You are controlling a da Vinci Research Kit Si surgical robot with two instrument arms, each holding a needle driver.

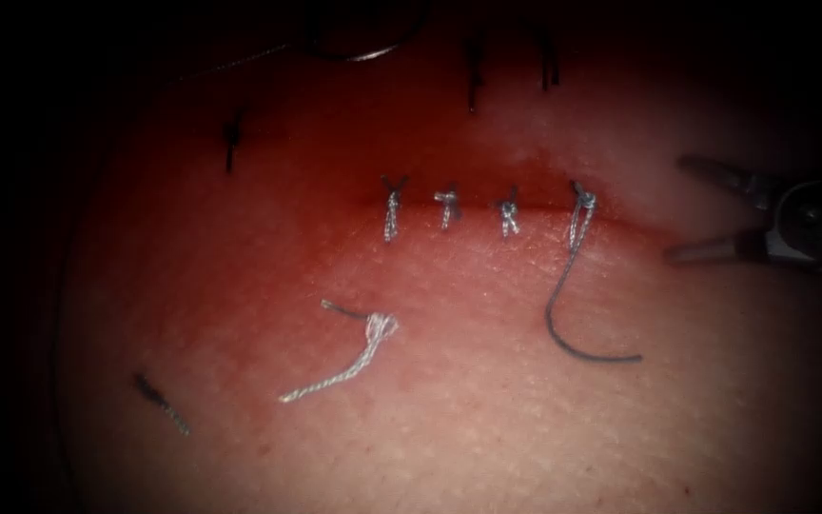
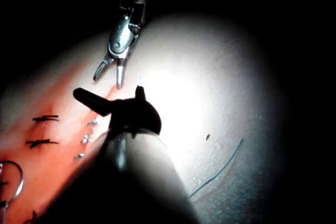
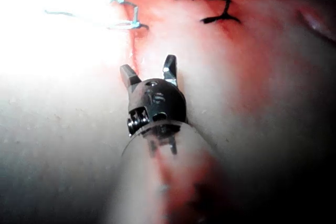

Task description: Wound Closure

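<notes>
The cut [image 1: 487,205] runs across the tissue [image 1: 487,419] with several thread knots along it. From the rightmost knot [image 1: 582,198] a long thread tail [image 1: 563,333] curls down over the near side. My right tool [image 1: 692,209] hovers past the cut's right end, jaws open and holding nothing, as the right wrist view [image 3: 149,72] confirms. The curved needle [image 1: 363,52] lies free on the tissue far behind the cut, held by neither tool. My left tool [image 2: 113,98] is a dark outline with its jaws spread, holding nothing, and the right tool [image 2: 110,74] is beyond it.
Cut pieces of thread lie on the near tissue, a pale one [image 1: 344,366] and a dark one [image 1: 161,404]. Dark stitch marks [image 1: 230,143] sit behind the cut. Red fluid stains the tissue around the cut.
</notes>
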